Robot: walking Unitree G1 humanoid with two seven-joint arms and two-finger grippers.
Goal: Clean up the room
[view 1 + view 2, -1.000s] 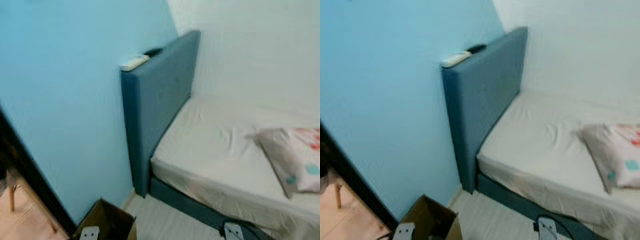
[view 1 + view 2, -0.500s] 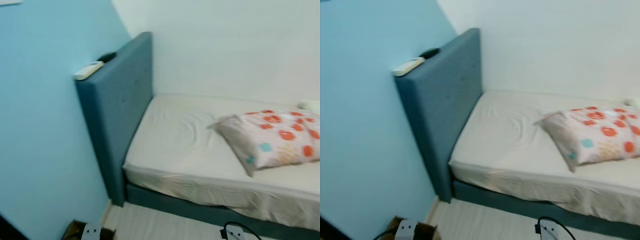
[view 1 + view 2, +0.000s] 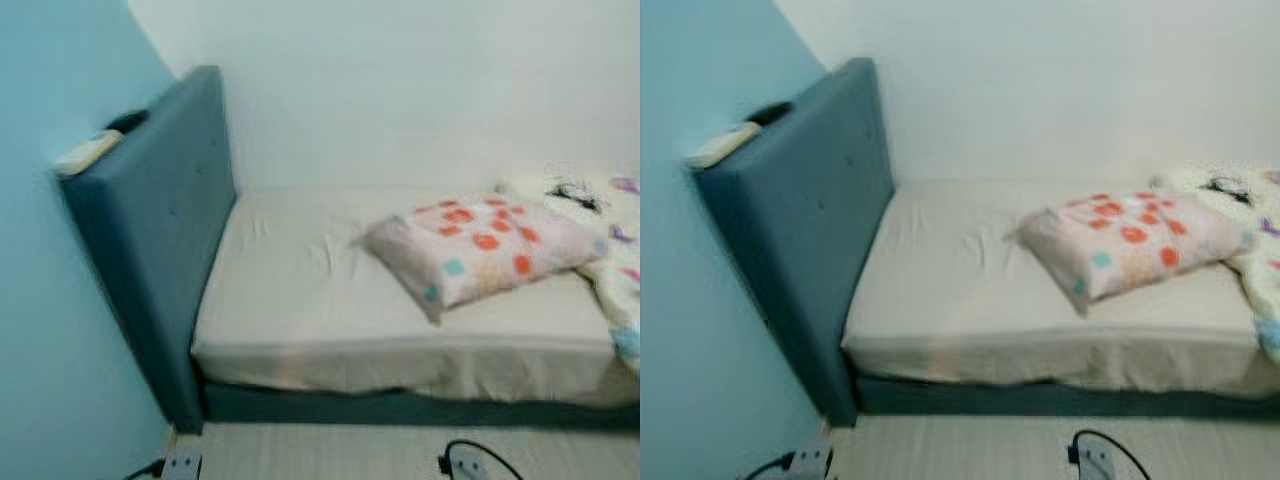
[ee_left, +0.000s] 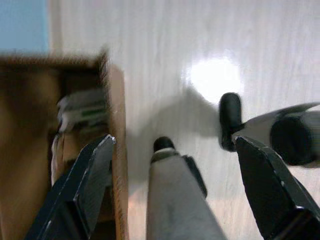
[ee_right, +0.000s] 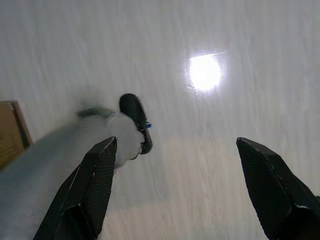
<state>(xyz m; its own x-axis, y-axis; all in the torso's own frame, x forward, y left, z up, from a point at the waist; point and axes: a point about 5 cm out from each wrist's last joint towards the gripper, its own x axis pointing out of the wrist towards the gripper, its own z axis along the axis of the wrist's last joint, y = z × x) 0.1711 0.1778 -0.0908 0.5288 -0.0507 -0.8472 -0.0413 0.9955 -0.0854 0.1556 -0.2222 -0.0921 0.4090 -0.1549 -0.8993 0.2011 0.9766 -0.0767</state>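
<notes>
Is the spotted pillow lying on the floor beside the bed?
No, the pillow lies on the mattress, well above the floor.

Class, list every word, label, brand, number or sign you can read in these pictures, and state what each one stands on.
None can be read.
Item with green marking in the cardboard box: too blurred to read.
White remote on the headboard: too small and blurred.
Pillow: coloured spots, no text.

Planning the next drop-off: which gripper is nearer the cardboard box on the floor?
Left. The left gripper hangs open right over the cardboard box edge; the right gripper, also open, hangs over bare floor, off to the box's side.
</notes>
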